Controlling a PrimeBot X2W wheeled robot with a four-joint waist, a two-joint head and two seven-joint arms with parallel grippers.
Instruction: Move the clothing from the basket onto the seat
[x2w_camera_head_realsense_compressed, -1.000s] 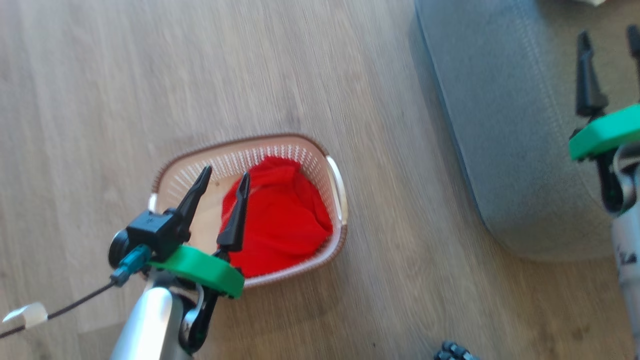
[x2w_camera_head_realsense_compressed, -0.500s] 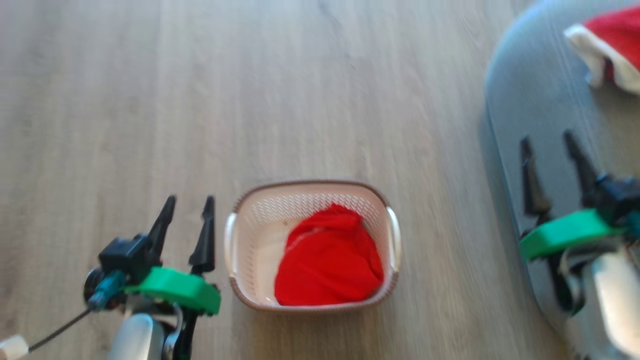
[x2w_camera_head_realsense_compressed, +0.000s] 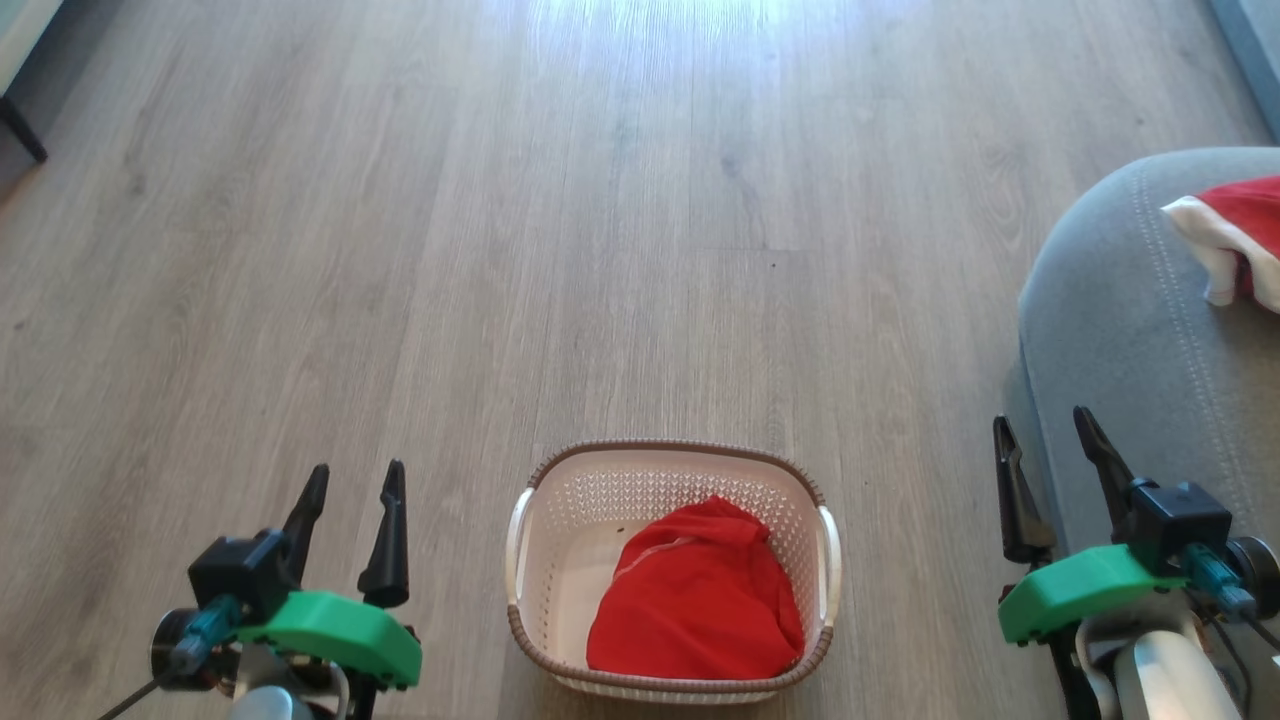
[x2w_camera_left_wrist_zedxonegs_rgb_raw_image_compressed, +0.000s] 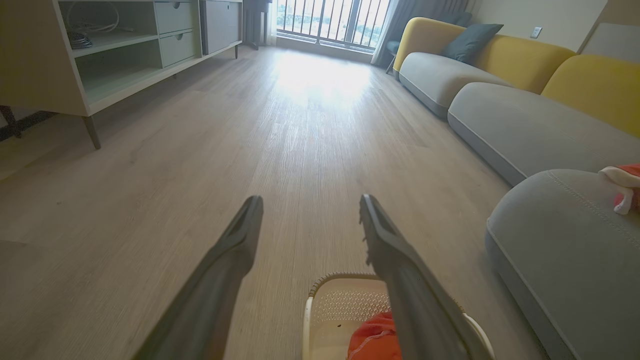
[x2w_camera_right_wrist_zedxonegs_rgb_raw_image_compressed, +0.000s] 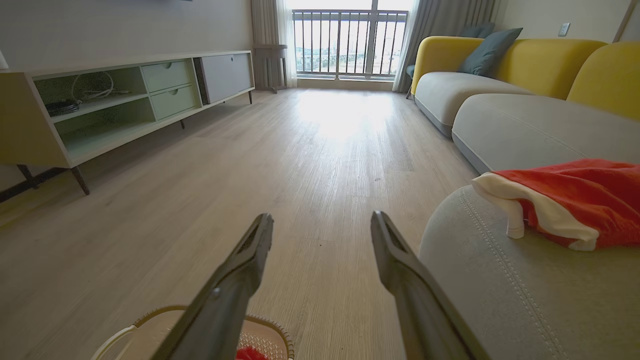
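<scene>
We are seeing the trimmed garment (x2w_camera_head_realsense_compressed: 1240, 230), on the seat (x2w_camera_head_realsense_compressed: 1120, 330) right of the basket (x2w_camera_head_realsense_compressed: 670, 447), running off frame; left gripper (x2w_camera_head_realsense_compressed: 358, 467) and right gripper (x2w_camera_head_realsense_compressed: 1040, 415) are flanking the basket, spread, empty

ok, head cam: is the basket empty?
No, a red garment lies bunched in the right half of the basket.

A home living room: a pale wood floor (x2w_camera_right_wrist_zedxonegs_rgb_raw_image_compressed: 320, 150), a long low cabinet (x2w_camera_right_wrist_zedxonegs_rgb_raw_image_compressed: 125, 95) with drawers on the left, a yellow-backed grey sofa (x2w_camera_right_wrist_zedxonegs_rgb_raw_image_compressed: 500, 100) with a cushion (x2w_camera_right_wrist_zedxonegs_rgb_raw_image_compressed: 487, 50) on the right, curtains (x2w_camera_right_wrist_zedxonegs_rgb_raw_image_compressed: 267, 30) and a railed balcony window (x2w_camera_right_wrist_zedxonegs_rgb_raw_image_compressed: 350, 42) at the far end, and a laundry basket (x2w_camera_head_realsense_compressed: 650, 490) near.
</scene>
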